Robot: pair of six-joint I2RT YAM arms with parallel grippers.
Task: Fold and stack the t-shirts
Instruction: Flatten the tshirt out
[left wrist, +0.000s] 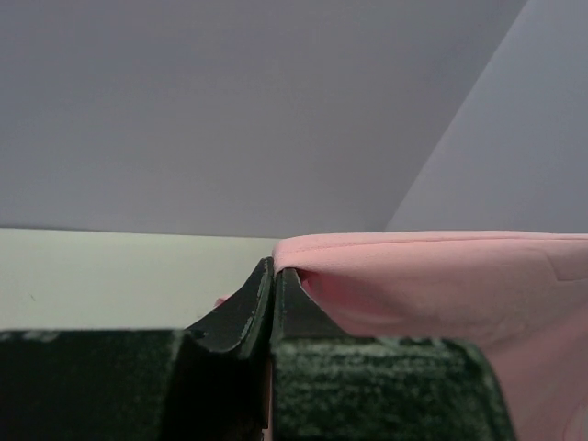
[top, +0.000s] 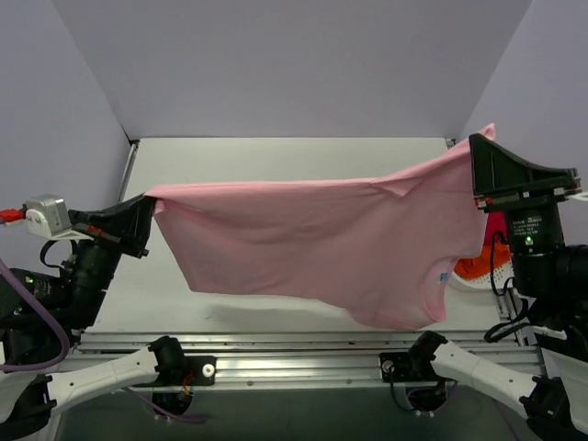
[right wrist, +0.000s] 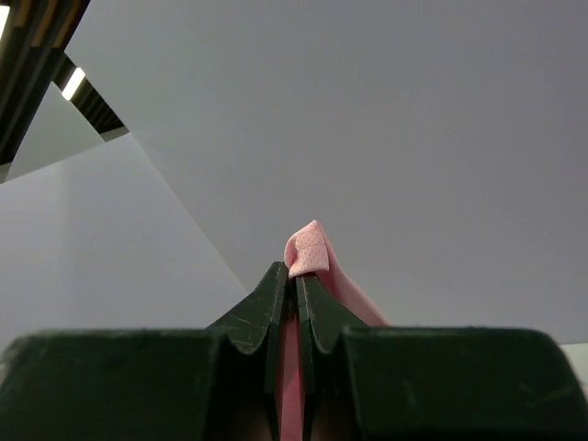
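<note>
A light pink t-shirt (top: 312,243) hangs stretched in the air above the table, held at both ends. My left gripper (top: 147,204) is shut on its left corner, where pink cloth (left wrist: 432,276) drapes off to the right of the pinched fingertips (left wrist: 276,271). My right gripper (top: 474,147) is shut on the right corner, higher up, and a small fold of pink cloth (right wrist: 308,246) pokes out above its closed fingers (right wrist: 295,276). A sleeve with the collar sags at the lower right (top: 432,289). An orange t-shirt (top: 473,268) peeks out behind the right arm.
The white table (top: 276,152) lies below the hanging shirt, with grey walls behind and on both sides. A metal rail (top: 294,344) and both arm bases run along the near edge. A white basket rim (top: 464,283) sits by the orange cloth at the right.
</note>
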